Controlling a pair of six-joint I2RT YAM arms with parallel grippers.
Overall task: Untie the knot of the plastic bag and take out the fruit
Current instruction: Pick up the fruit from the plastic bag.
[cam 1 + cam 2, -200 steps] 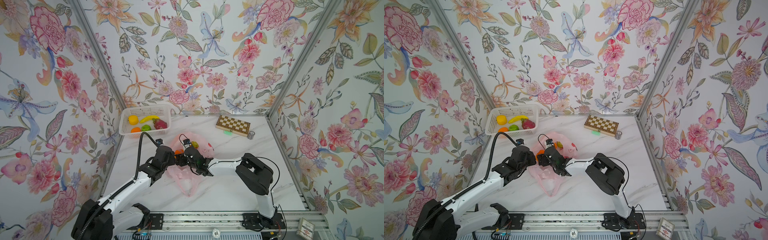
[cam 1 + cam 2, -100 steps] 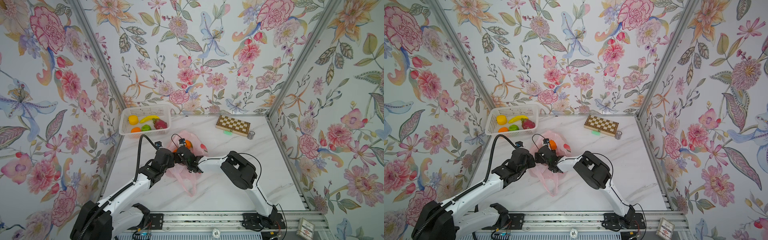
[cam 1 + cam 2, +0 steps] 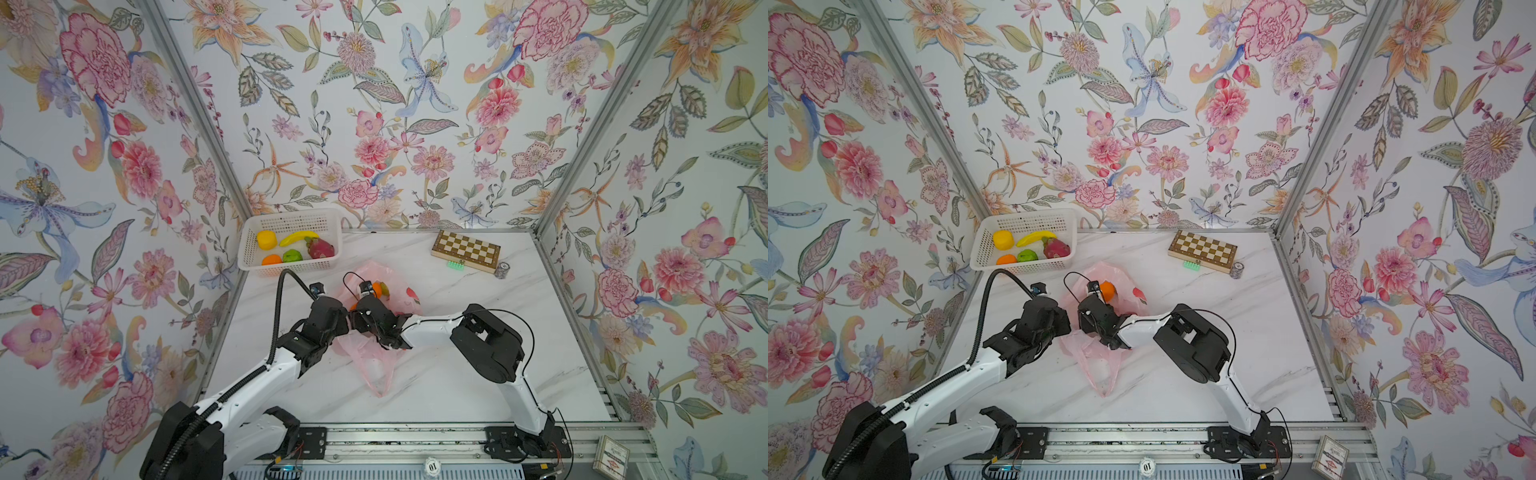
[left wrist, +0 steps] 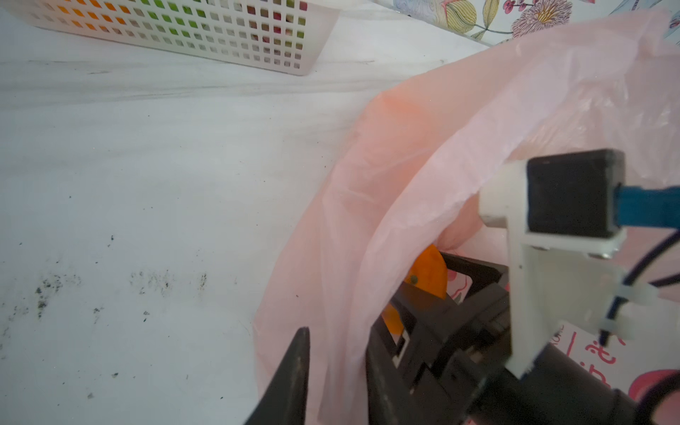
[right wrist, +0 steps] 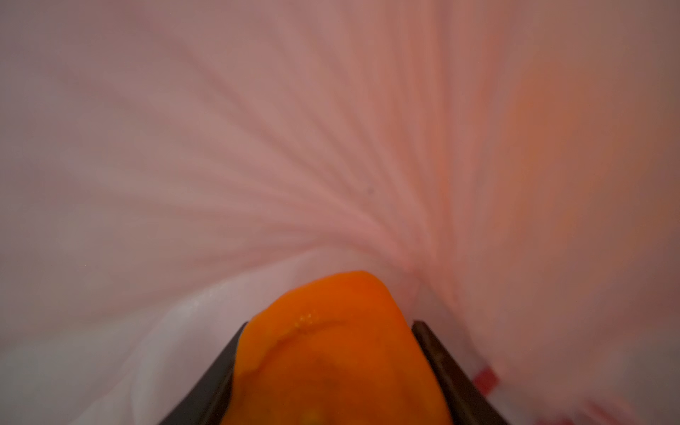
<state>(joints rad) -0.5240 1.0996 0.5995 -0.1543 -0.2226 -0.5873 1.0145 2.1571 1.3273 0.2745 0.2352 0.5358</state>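
Marble tabletop [image 3: 457, 382]; plastic bag [image 3: 375, 368] lengthwise front-to-back

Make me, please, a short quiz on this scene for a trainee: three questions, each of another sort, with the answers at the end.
1. True or false: the right pincer grips an orange inside the plastic bag.
2. Which fruit lies in the white basket? A. a banana B. a pineapple C. a watermelon
3. Fill in: seen from the robot, the chessboard lies to the ____ of the basket.
Key: 1 true; 2 A; 3 right.
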